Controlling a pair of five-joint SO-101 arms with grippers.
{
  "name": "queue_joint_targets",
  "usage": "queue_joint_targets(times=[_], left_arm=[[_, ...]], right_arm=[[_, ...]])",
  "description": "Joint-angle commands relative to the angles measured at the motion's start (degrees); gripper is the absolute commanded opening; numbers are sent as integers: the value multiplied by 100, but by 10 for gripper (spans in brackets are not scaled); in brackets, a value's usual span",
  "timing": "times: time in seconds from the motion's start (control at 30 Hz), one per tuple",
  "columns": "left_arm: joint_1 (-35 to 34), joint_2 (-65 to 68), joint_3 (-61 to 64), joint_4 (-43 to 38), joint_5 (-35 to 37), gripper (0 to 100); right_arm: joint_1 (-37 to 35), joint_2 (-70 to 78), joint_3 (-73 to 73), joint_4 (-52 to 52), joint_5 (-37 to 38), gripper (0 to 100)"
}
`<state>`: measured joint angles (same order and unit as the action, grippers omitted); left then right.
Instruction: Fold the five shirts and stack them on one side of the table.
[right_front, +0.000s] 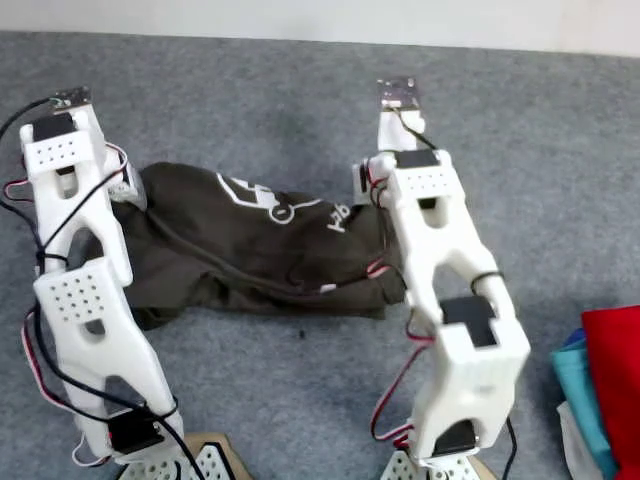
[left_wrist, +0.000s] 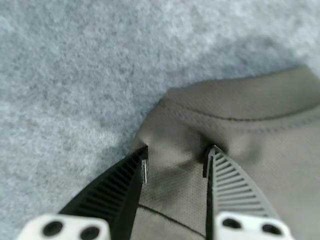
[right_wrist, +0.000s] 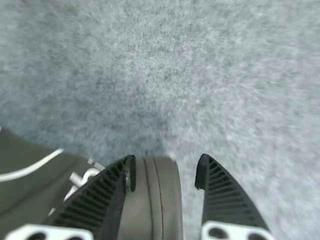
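Observation:
A dark olive shirt (right_front: 250, 245) with white print lies crumpled on the grey carpet between the two arms. My left gripper (left_wrist: 177, 162) is open at the shirt's left edge, its fingers astride a stitched corner of the cloth (left_wrist: 225, 130), which puckers at the tips. In the high view that gripper (right_front: 128, 192) sits beside the shirt's left end. My right gripper (right_wrist: 165, 172) is open too, with a folded edge of the shirt (right_wrist: 155, 195) between its fingers; the high view places it (right_front: 368, 185) at the shirt's right end.
A stack of folded shirts, red (right_front: 615, 370) over teal (right_front: 580, 390) and white (right_front: 580, 440), lies at the right edge. Bare grey carpet (right_front: 250, 90) stretches beyond the shirt and in front of it. Cables run along both arms.

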<state>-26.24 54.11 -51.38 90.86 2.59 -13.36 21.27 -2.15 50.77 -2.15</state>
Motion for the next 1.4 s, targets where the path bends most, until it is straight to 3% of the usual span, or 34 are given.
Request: queue_joint_targets(times=[0.0, 0.33, 0.53, 0.9, 1.23, 1.37], left_arm=[[119, 532, -1086, 484, 97, 207], [-136, 1525, -2000, 958, 88, 207], [-444, 1543, -1982, 958, 79, 207], [-734, 1552, -1974, 958, 70, 207], [-743, 1552, -1974, 958, 70, 207], [-716, 1525, -1974, 967, 79, 210]], right_arm=[[66, 462, -673, 110, -62, 195], [4, 927, -936, 576, -62, 190], [110, 936, -910, 479, -26, 3], [1218, 892, -1007, 189, -62, 6], [1429, 927, -1578, 145, -18, 10], [1209, 892, -1578, 435, 457, 127]])
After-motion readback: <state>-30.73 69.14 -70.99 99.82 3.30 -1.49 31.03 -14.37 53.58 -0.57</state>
